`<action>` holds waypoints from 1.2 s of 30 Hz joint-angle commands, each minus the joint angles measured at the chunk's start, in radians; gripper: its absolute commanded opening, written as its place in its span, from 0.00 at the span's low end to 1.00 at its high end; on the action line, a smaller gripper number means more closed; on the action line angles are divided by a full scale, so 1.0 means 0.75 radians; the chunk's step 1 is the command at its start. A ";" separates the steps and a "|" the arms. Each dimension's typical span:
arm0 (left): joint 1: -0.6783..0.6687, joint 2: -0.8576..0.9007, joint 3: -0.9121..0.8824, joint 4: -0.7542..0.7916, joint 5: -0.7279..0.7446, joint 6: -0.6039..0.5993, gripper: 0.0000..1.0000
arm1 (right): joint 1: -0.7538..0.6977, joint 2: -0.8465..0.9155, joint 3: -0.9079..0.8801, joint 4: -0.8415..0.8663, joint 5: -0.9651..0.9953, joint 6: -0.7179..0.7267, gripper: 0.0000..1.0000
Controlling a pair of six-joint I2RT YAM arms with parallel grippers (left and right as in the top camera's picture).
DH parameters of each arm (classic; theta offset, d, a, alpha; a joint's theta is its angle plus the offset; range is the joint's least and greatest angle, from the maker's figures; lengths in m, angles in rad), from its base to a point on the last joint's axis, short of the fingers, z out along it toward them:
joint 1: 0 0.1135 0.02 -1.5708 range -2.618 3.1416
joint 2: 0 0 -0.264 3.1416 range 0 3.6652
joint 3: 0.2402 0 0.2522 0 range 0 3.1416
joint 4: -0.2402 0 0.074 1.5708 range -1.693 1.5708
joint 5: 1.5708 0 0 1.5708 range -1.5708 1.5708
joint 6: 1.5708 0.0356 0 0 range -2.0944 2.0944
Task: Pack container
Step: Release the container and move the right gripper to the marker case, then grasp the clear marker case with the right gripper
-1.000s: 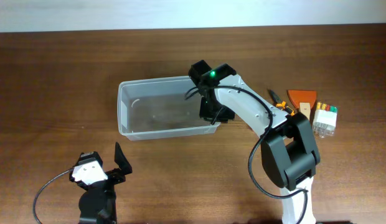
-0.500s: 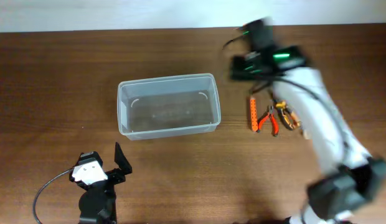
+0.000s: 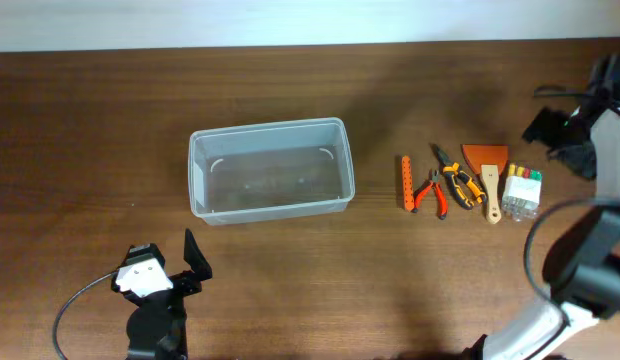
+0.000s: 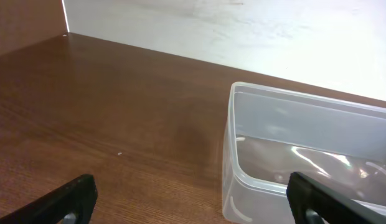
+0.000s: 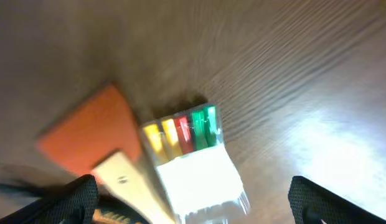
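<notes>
1. Your left gripper point(image 4: 196, 208) is at the near left of the table. Its jaws are wide apart and there is nothing between them. It points at the container and is well apart from it.
2. The container point(image 3: 195, 180) sits on the table, left of the middle. It is clear plastic with round corners, and its long side runs left to right. You cannot read any writing on it from these views.
3. To its right lies a row of small things, close together: an orange strip point(image 3: 406, 182) with holes, red pliers point(image 3: 429, 193), orange pliers point(image 3: 458, 183), and a scraper point(image 3: 487, 170) with an orange blade and a pale handle.
4. Just beside the scraper is a small clear box point(image 5: 187, 155). It has yellow, red and green bits at one end and a white part at the other. The wrist view is too blurred to read any words there.
5. Your right gripper point(image 5: 193, 208) is at the far right, above the box. Its jaws are wide apart and hold nothing.
6. The table point(image 3: 90, 120) is dark brown wood with fine grain. A pale wall point(image 3: 290, 20) runs along its far edge.
</notes>
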 commanded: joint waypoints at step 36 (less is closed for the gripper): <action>-0.007 -0.006 -0.005 -0.001 -0.005 0.012 0.99 | 0.005 0.307 -0.173 0.004 -0.056 -0.055 0.79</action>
